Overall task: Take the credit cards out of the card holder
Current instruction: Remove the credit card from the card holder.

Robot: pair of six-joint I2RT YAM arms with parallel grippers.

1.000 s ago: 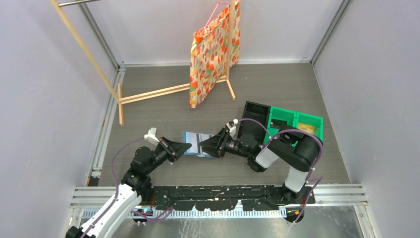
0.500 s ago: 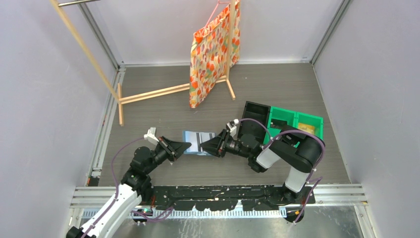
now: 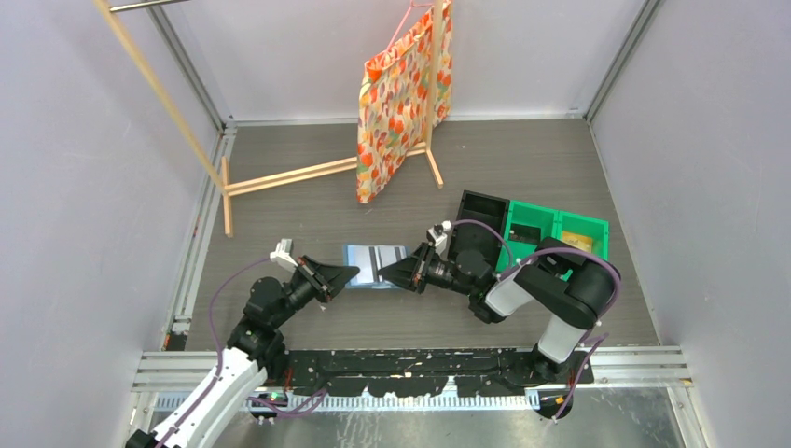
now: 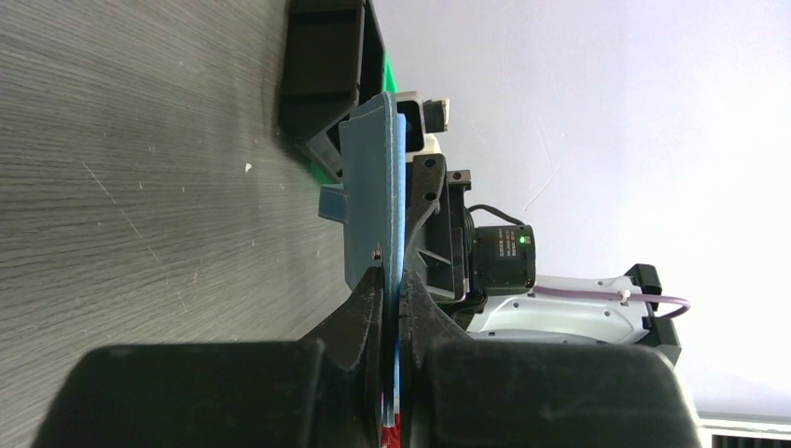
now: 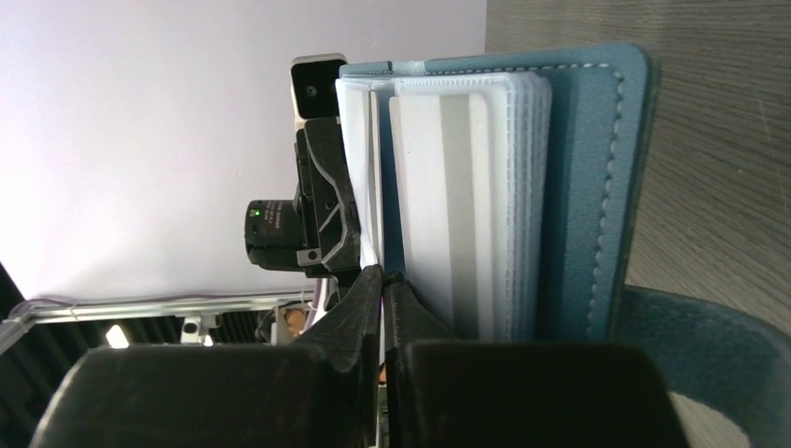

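Card holder (image 3: pixel 373 265) pinched by left gripper (image 4: pixel 392 291), right gripper (image 5: pixel 383 280) (right's layer unclear).

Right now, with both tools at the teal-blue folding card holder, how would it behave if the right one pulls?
The teal-blue folding card holder probably bends easily: the left tool pinches only its thin cover edge. Its stacked translucent leaves look floppy, so the right tool, shut at a pale leaf, may drag leaves along, not the whitish-grey card.
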